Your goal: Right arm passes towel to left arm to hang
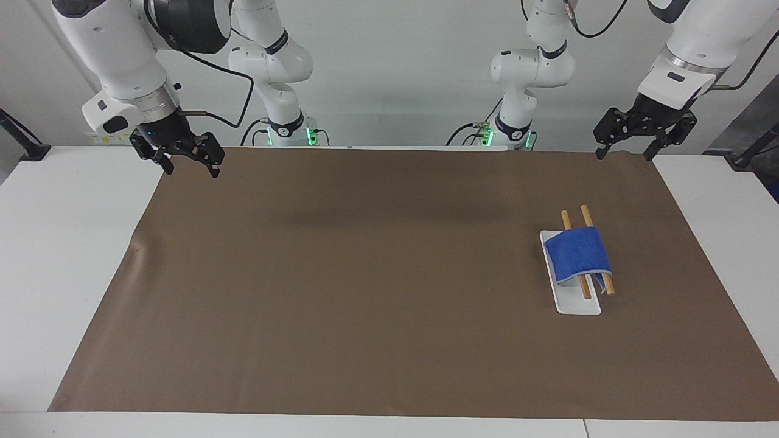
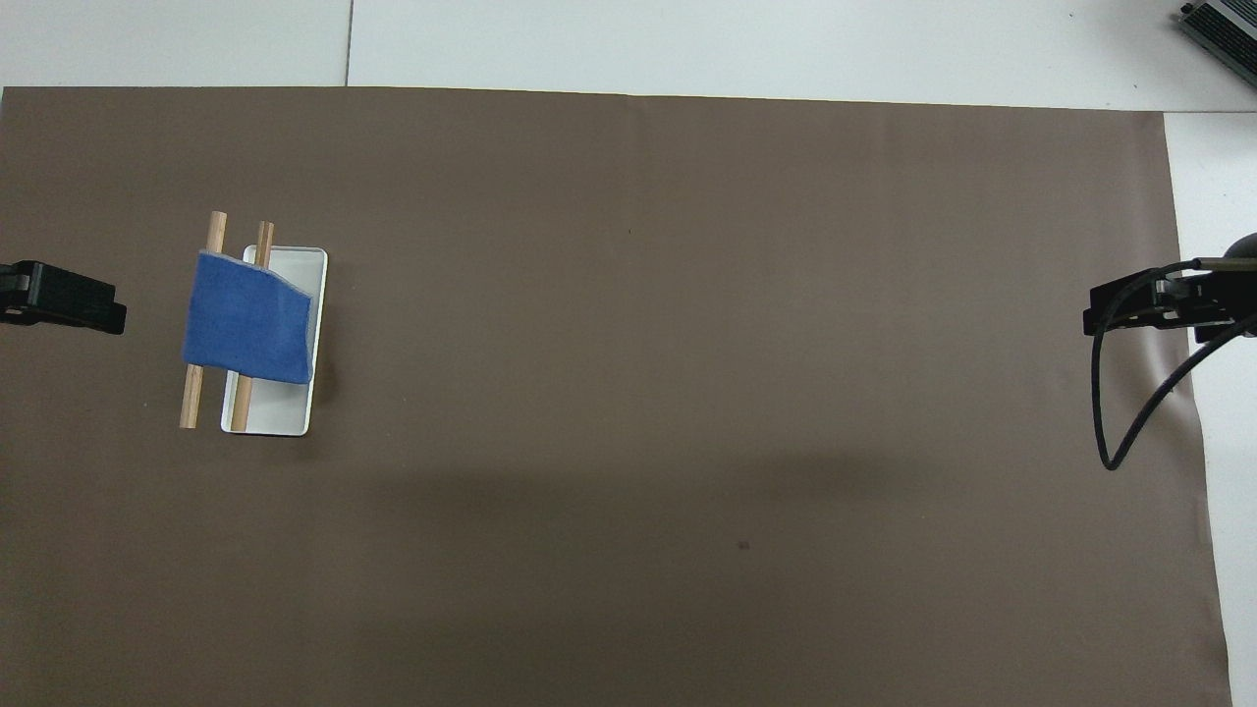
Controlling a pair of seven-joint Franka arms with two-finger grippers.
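Note:
The blue towel point(image 1: 577, 253) hangs draped over two wooden rods point(image 1: 566, 218) of a small rack with a white base point(image 1: 578, 304), at the left arm's end of the table. It also shows in the overhead view point(image 2: 247, 319). My left gripper point(image 1: 624, 153) is open and empty, raised over the left arm's end of the mat, apart from the rack. In the overhead view only its tip shows point(image 2: 79, 304). My right gripper point(image 1: 192, 170) is open and empty, and waits over the mat's edge at the right arm's end point(image 2: 1129, 312).
A large brown mat point(image 1: 365, 292) covers most of the white table point(image 1: 61, 243). A loose black cable point(image 2: 1129, 412) hangs from the right arm. A grey device point(image 2: 1223, 29) sits at the table's corner farthest from the robots.

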